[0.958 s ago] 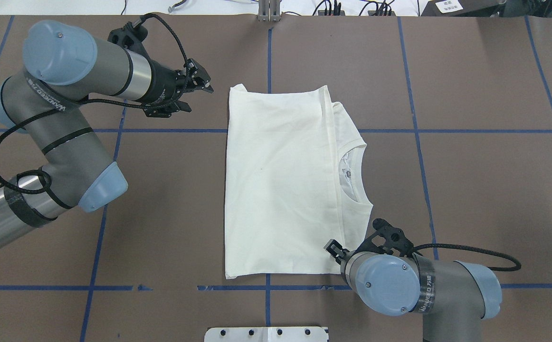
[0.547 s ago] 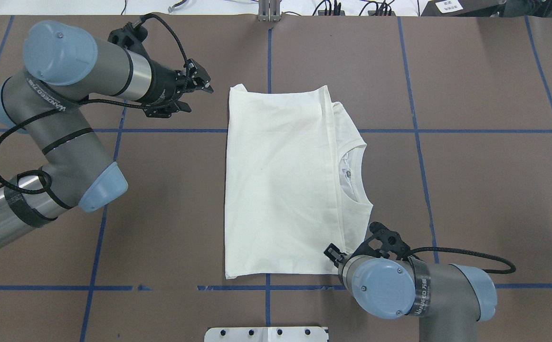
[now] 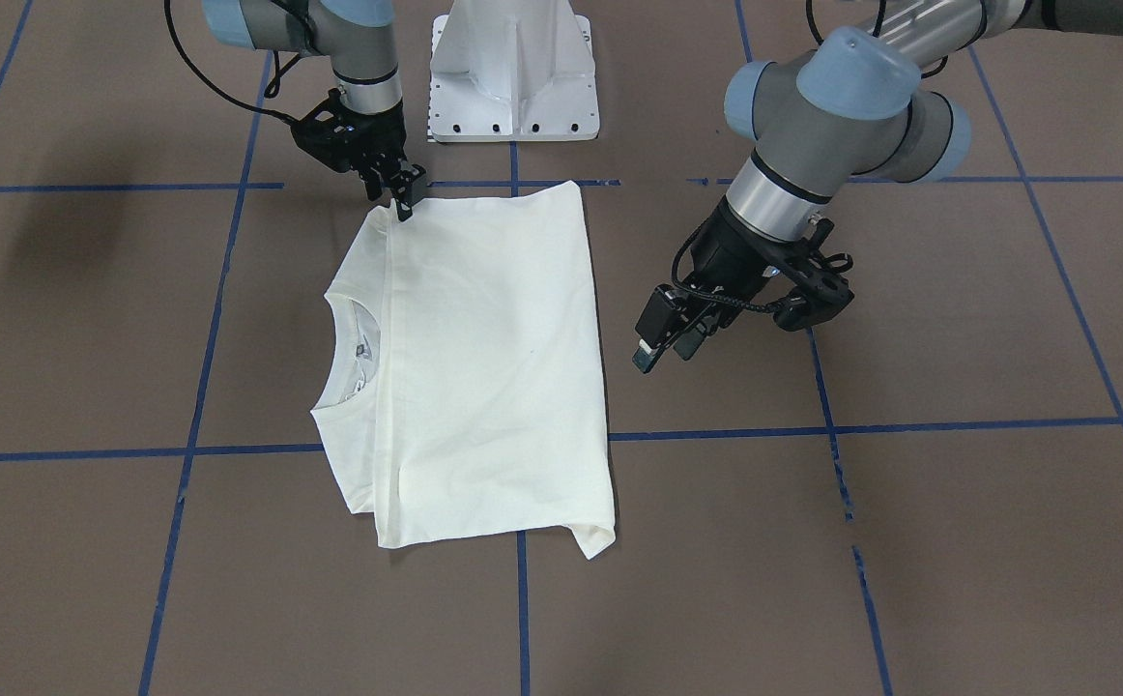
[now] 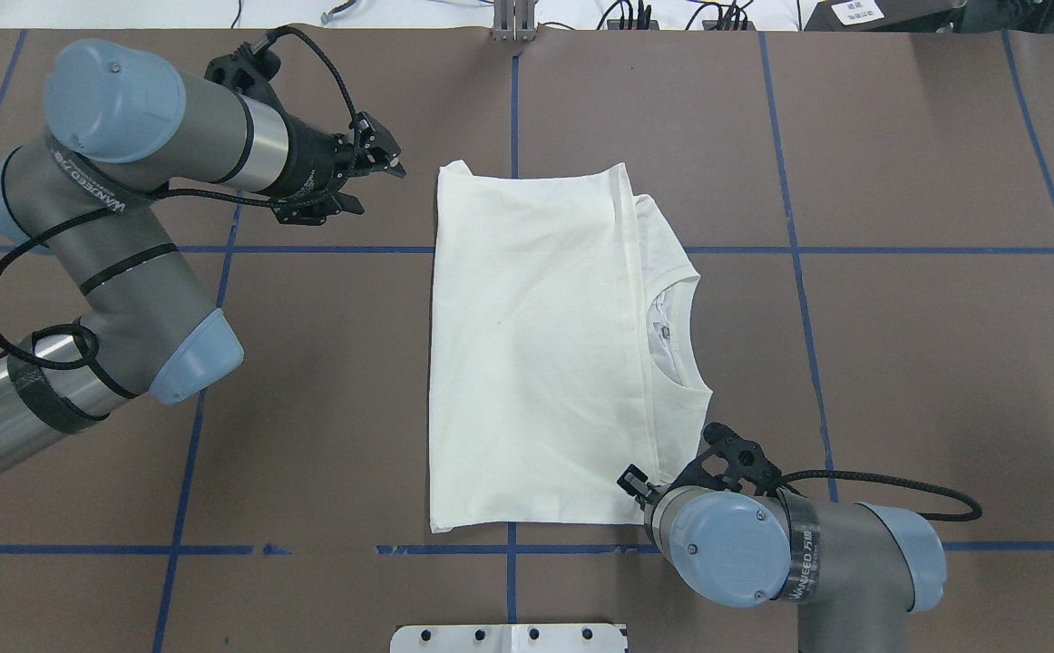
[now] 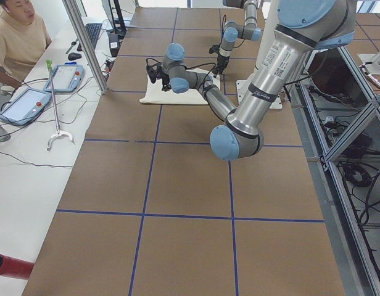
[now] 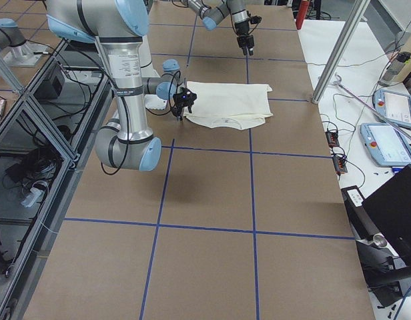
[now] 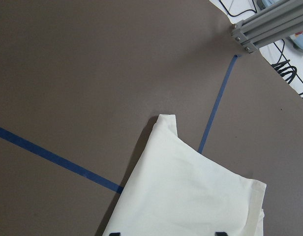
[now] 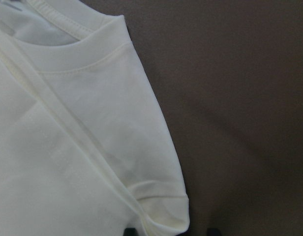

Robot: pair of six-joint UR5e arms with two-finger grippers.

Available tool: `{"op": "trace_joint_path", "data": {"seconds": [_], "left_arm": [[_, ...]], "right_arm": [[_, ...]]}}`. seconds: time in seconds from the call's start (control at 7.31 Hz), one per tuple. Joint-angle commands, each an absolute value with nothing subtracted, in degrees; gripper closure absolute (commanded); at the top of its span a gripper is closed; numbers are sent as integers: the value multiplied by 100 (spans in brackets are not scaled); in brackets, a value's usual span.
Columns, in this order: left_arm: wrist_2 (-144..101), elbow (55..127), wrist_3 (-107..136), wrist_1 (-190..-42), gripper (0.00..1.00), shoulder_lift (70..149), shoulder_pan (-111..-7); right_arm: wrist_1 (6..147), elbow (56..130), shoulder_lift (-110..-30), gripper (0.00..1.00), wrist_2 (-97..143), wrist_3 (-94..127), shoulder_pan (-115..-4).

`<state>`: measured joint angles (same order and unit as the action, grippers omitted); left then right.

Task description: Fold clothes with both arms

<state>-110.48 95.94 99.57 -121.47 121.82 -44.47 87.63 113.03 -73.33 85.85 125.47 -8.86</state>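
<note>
T-shirt [image 4: 536, 354] corner lies just beneath right claw [image 3: 404, 201].

Buried under its own wrist joint [image 4: 731, 549] from overhead, most of the right gripper [image 4: 636, 481]. Clipped by the lower edge of each wrist view, all but the fingertips [image 7: 115, 233]. Too small to read, the label [image 4: 664, 332] inside the T-shirt [image 4: 527, 345] collar. Cropped at the near edge, the pedestal base [image 4: 509, 638].
</note>
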Motion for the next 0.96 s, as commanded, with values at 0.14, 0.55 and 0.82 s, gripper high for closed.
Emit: {"op": "trace_joint_path", "data": {"seconds": [0.14,0.55,0.82], "left_arm": [[-11048,9598,9967,-12146,29,12182,-4447],[-11039,9633,10141,-12146,29,12173,-4447],[-10437,10593,10876,-12120,30,11388,-3611]], "right_arm": [[8763,11329,-7330,100,8622,12516,-923],[8763,11564,-7356,100,8648,12489,-1002],[9242,12029,-7401,100,8710,12472,-889]]}}
